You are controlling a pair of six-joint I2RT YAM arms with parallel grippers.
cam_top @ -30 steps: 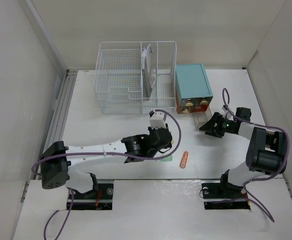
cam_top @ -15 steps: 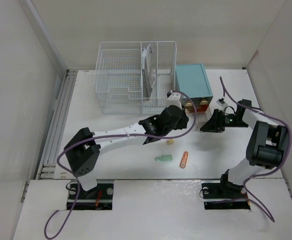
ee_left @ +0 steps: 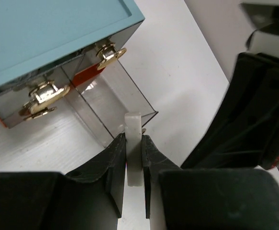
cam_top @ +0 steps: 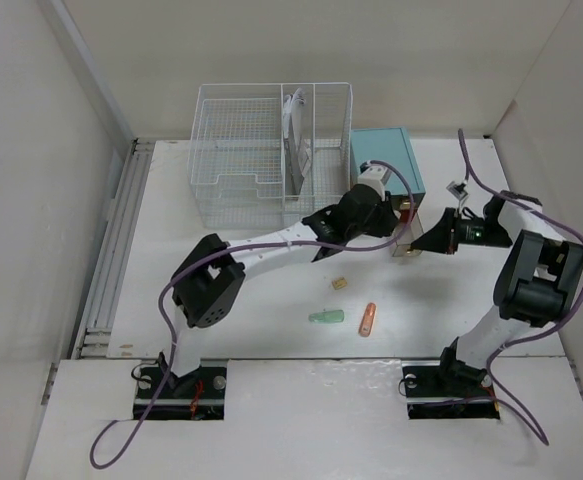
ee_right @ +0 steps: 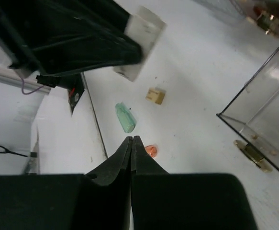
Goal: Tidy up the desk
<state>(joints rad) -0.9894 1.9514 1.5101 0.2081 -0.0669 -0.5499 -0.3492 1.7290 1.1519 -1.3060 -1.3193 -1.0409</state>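
Observation:
On the white desk stands a teal drawer cabinet with one clear drawer pulled out. My left gripper is shut on a small white block, held just above the open drawer's front corner. Just to the right of the drawer, my right gripper is shut with nothing in it. On the desk lie a green piece, an orange piece and a small tan block.
A white wire basket organizer with papers in it stands behind and to the left of the cabinet. A metal rail runs along the desk's left edge. Light walls close in both sides and the back. The two grippers hang close together at the drawer.
My left arm has swung right from the desk's middle to the cabinet, carrying the white block over the open drawer. My right gripper has shut and risen at the drawer's front.

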